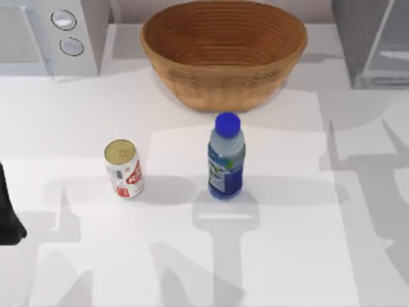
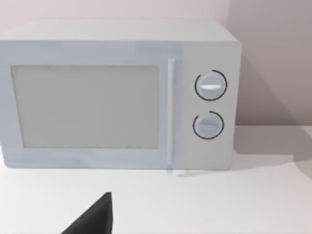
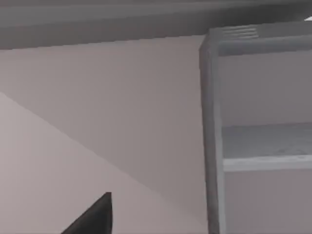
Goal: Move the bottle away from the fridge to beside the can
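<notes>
From above, the bottle (image 1: pixel 225 157) stands upright near the middle of the white tabletop (image 1: pixel 307 256), well apart from the fridge (image 1: pixel 374 41), which sits at the far right corner. The can (image 1: pixel 124 169) stands upright to the bottle's left, with a clear gap of bare tabletop between the 2. Behind them, at the far edge, sits a woven basket (image 1: pixel 223 51), close to the bottle's cap but not touching it. A white microwave (image 1: pixel 51 35) with 2 round knobs fills the far left corner. Open room lies in front of both bottle and can, and to the bottle's right. A dark part of the left arm (image 1: pixel 9 214) shows at the left edge, near the can's side of the tabletop.

The left wrist camera faces the microwave's door and knobs head on, with bare tabletop before it. A dark tip of the left tool (image 2: pixel 92 217) juts in; open or closed, I cannot tell.

The right wrist camera looks at the fridge's side and a plain wall. A dark tip of the right tool (image 3: pixel 92 217) shows; its state I cannot tell.
</notes>
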